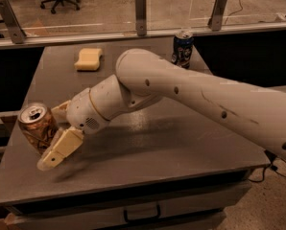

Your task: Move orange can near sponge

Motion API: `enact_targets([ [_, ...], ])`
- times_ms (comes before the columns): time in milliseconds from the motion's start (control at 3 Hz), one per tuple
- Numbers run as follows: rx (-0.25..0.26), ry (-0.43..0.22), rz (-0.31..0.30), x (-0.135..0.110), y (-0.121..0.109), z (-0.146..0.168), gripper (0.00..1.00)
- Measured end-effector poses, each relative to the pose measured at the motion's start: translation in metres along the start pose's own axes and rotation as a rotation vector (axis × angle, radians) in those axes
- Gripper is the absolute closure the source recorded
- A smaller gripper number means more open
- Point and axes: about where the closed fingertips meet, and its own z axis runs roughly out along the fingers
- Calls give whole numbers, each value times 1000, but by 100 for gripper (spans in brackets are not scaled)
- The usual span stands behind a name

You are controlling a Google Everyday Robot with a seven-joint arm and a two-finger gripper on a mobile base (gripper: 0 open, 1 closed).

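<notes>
The orange can [33, 127] stands upright near the left edge of the grey table [181, 147]. My gripper [50, 136] has come in low from the right. Its fingers are apart, one finger [60, 150] in front of the can and the other [61, 109] behind it, so the can's right side sits between them. I cannot tell whether they touch it. The pale yellow sponge [89, 59] lies flat at the back left of the table, well away from the can and the gripper.
A dark blue can [183, 47] stands at the table's back edge, right of the sponge. My big white arm [191, 92] spans the table's middle and right. A glass barrier with metal posts [141, 6] runs behind the table. The table's left edge is close to the orange can.
</notes>
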Motion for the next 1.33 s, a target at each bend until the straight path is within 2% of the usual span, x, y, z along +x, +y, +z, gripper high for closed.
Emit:
enact_targets([
  [333,-34,-49,25,-11,1,16,41],
  [667,14,-66,26,-19,-8,-6,65],
  [1000,158,-53,13,-19,-19,-68,88],
  [1333,187,-49,19,-15,-19,-81,100],
])
